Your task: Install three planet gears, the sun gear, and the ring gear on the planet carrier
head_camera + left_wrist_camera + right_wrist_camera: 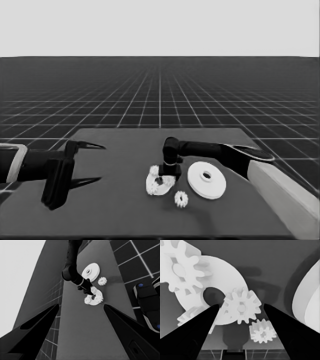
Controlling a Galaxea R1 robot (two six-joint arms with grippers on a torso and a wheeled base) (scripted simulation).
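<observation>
**Third gear at the smaller round part: risks and gripper state**

Nearest the viewer, one loose gear [180, 199] lies on the table [120, 210], just in front of the gap between the two round parts and touching neither. It is likely the centre gear, not yet fitted.

Just beyond it, left of centre, lies the smaller round part [157, 183]. The right wrist view shows three gears on it: one [181, 271] on the far side, one [190, 316] partly hidden behind a finger, and one [241, 306] between the fingers, beside the centre hole.

Risk: if the fingers lift or shift sideways while brushing the teeth of that middle gear, it could tip off its seat or nudge its neighbours. A gear not fully seated would later stop the larger round part [206, 180], lying just to the right, from settling on top.

The right gripper [169, 172] hangs directly over the smaller round part. Its fingers are spread, wider than the gear between them; they appear to clear the teeth, though contact at the tips cannot be confirmed. It holds nothing.

At the table's left end, the left gripper [84, 162] waits, fingers spread wide, nothing between them.
</observation>
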